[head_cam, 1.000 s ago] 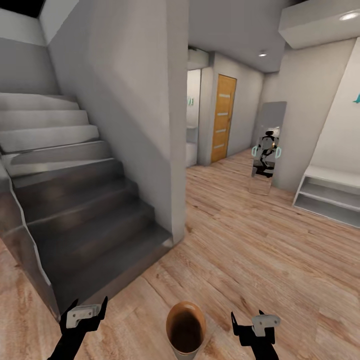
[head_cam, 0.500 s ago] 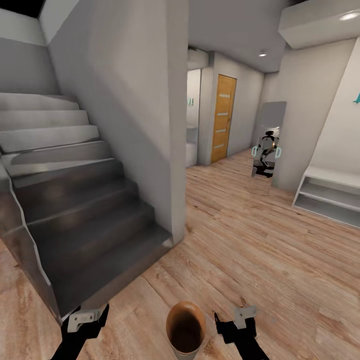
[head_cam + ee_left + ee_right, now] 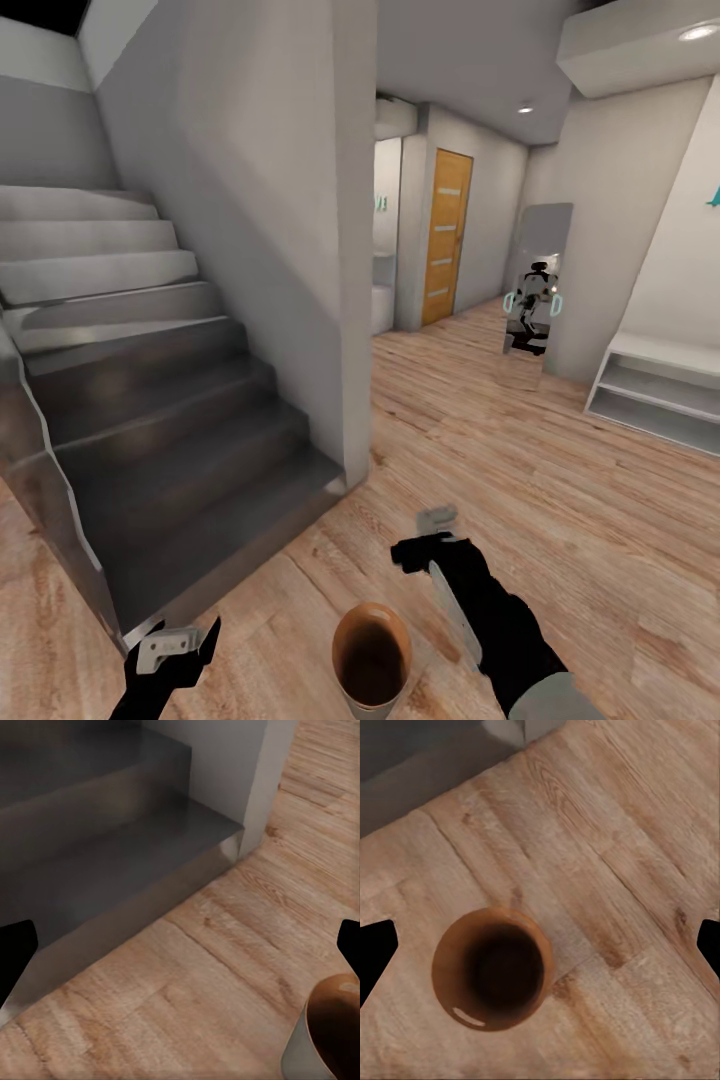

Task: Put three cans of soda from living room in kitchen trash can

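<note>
Bin first: the tash can (image 3: 371,665) stands upright on the wood-plank floor (image 3: 560,520), close in front of the robot and just beyond the foot of the grey staircase (image 3: 150,420), its dark inside open to the ceiling. From the right wrist view the tash can (image 3: 493,967) is seen straight down its mouth, and nothing lies in it. The right gripper (image 3: 424,538) hangs above the floor just past the bin's far rim, wrist turned down, probably so its camera can line up on the opening; its fingers are spread and hold nothing. The left gripper (image 3: 172,646) sits beside the bin on the staircase side, fingers likewise parted and bare. No soda cans are in sight here. No brand or legible writing shows on the bin.
</note>
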`<state>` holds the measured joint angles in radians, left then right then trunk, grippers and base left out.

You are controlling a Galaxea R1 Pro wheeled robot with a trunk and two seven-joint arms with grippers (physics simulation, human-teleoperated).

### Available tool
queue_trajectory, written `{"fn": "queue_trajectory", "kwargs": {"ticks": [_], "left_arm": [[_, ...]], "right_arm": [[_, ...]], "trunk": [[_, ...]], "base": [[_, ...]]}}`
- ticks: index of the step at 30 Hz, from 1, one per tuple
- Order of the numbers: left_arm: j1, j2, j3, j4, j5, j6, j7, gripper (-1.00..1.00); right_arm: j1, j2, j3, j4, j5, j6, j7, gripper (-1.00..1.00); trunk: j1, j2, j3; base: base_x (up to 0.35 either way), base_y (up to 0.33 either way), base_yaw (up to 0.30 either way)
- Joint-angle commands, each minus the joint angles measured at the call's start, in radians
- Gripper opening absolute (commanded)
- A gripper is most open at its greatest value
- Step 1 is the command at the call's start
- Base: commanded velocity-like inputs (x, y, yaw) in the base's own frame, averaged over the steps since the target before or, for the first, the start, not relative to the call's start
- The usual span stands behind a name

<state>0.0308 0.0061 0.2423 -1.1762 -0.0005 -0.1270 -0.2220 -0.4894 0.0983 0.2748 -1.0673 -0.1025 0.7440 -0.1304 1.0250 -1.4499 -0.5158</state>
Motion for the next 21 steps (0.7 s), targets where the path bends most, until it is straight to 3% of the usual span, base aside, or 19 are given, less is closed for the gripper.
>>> {"fn": "queue_trajectory", "kwargs": {"ticks": [1, 6, 7, 9, 11, 21], "left_arm": [[0.0, 0.0, 0.0, 0.0, 0.0, 0.0, 0.0, 1.0], [0.0, -0.001, 0.0, 0.002, -0.002, -0.001, 0.0, 1.0], [0.0, -0.001, 0.0, 0.002, -0.002, -0.001, -0.001, 1.0], [0.0, -0.001, 0.0, 0.002, -0.001, -0.001, -0.001, 1.0], [0.0, -0.001, -0.001, 0.001, 0.0, -0.001, -0.002, 1.0], [0.0, -0.002, -0.001, 0.002, -0.002, 0.0, -0.001, 1.0]], "right_arm": [[-0.032, 0.0, -0.003, 0.04, -0.018, 0.014, 0.002, 1.0], [-0.177, -0.002, -0.012, 0.293, -0.075, 0.036, 0.006, 1.0], [-0.23, -0.003, -0.013, 0.403, -0.086, 0.018, 0.006, 1.0], [-0.278, -0.004, -0.014, 0.509, -0.093, -0.019, 0.007, 1.0], [-0.352, -0.012, -0.016, 0.678, -0.102, -0.093, 0.009, 1.0], [-0.406, -0.019, -0.015, 0.811, -0.108, -0.151, 0.009, 1.0]], "trunk": [[0.0, 0.0, 0.0], [0.0, 0.0, 0.0], [0.0, 0.0, 0.0], [0.0, 0.0, 0.0], [0.0, 0.0, 0.0], [0.0, 0.0, 0.0]], "base": [[0.0, 0.0, 0.0], [0.0, 0.0, 0.0], [0.0, 0.0, 0.0], [0.0, 0.0, 0.0], [0.0, 0.0, 0.0], [0.0, 0.0, 0.0]]}}
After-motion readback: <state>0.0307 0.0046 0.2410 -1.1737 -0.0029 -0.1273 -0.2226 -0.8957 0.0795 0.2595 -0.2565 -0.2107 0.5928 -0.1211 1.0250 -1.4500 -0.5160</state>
